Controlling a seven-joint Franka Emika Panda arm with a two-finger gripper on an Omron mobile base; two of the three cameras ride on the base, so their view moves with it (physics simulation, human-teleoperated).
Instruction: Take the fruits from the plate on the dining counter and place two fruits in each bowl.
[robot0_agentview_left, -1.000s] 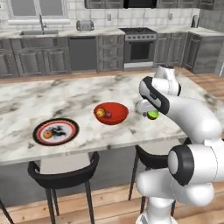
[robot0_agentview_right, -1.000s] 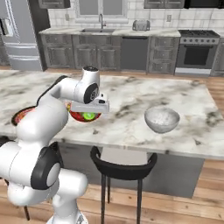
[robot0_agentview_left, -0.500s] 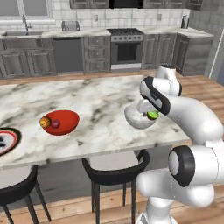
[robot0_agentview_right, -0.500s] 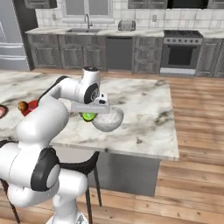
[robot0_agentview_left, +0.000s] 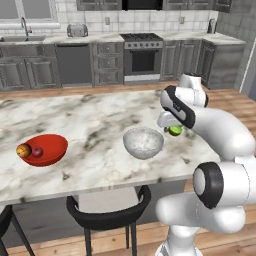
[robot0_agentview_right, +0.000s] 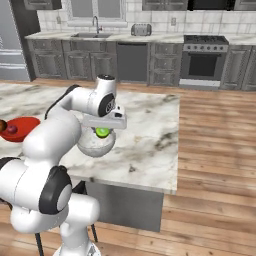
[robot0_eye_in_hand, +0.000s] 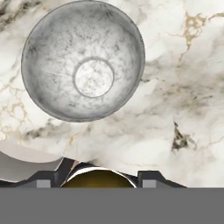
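Note:
My gripper (robot0_agentview_left: 174, 129) (robot0_agentview_right: 103, 131) is shut on the green fruit (robot0_agentview_left: 175, 130) (robot0_agentview_right: 102, 132) (robot0_eye_in_hand: 97, 179), held above the dining counter (robot0_agentview_left: 95, 120) just right of the glass bowl (robot0_agentview_left: 143, 142) (robot0_agentview_right: 96, 144) (robot0_eye_in_hand: 83, 60). The glass bowl has nothing in it. The red bowl (robot0_agentview_left: 44, 149) (robot0_agentview_right: 21, 127) sits far to the left and holds an orange fruit (robot0_agentview_left: 23, 150) and a dark red fruit (robot0_agentview_left: 37, 152) (robot0_agentview_right: 11, 129). The plate is out of view.
The counter's right end (robot0_agentview_right: 170, 150) lies close beyond the glass bowl, with wooden floor (robot0_agentview_right: 215, 165) past it. A dark stool (robot0_agentview_left: 107, 215) stands under the near edge. Grey cabinets and a stove (robot0_agentview_left: 142, 55) line the back wall.
The base has driven right, so the whole scene slid left: the plate left the view and the glass bowl came under the arm. The gripper keeps the green fruit.

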